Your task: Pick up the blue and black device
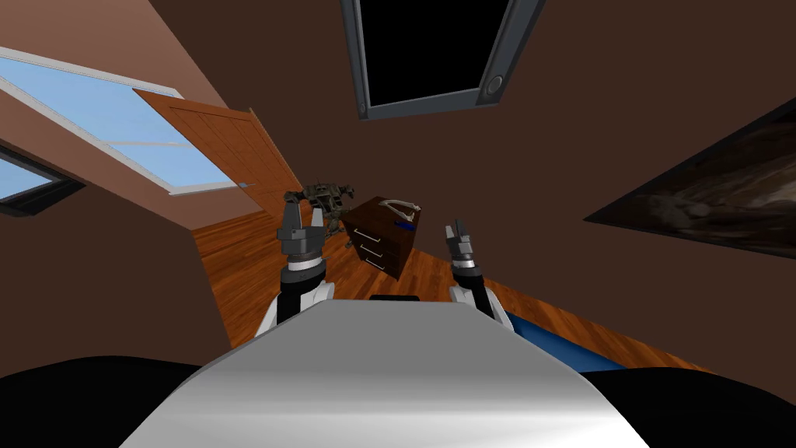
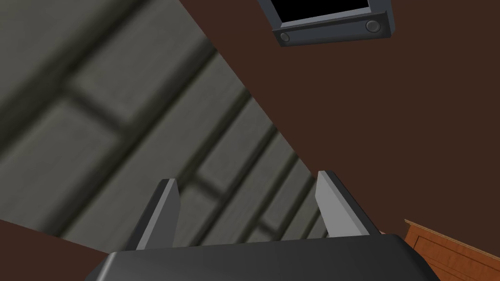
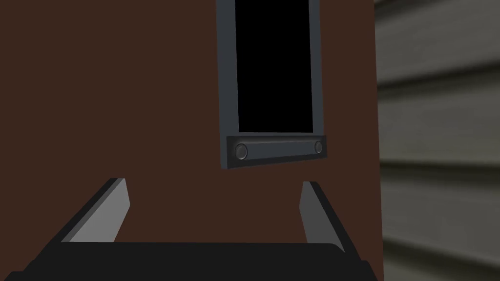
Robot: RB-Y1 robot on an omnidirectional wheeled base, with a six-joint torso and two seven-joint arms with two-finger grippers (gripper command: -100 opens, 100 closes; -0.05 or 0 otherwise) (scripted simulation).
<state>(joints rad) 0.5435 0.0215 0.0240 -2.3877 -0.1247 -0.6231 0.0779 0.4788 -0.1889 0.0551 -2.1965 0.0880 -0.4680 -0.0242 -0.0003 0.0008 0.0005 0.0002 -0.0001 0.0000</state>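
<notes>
Approach stage, judged from the layout; grasp not yet begun. Small blue and black device [image 1: 404, 225] just right of frame centre in the head view, lying on top of a dark brown wooden drawer chest [image 1: 379, 247], just beside a white curved-frame object [image 1: 401, 206]; too small to tell the blue part from the black. Grey-green jointed figure [image 1: 326, 196] past the chest, toward centre-left, above a stretch of orange plank floor [image 1: 233, 264].

Left tool [image 1: 305, 210] upright at centre-left, light grey fingers [image 2: 163, 217] spread wide in the left wrist view, nothing between them. Right tool [image 1: 457, 229] upright right of centre, fingers [image 3: 105, 210] likewise wide apart and empty. Both tools well apart from the device, aimed toward the wall rather than down at the chest.

Next move, probably: close on the chest, tip one tool downward over its top, set the open fingers across the device, clear of the white object alongside. Right tool seemingly the nearer in the frame.
</notes>
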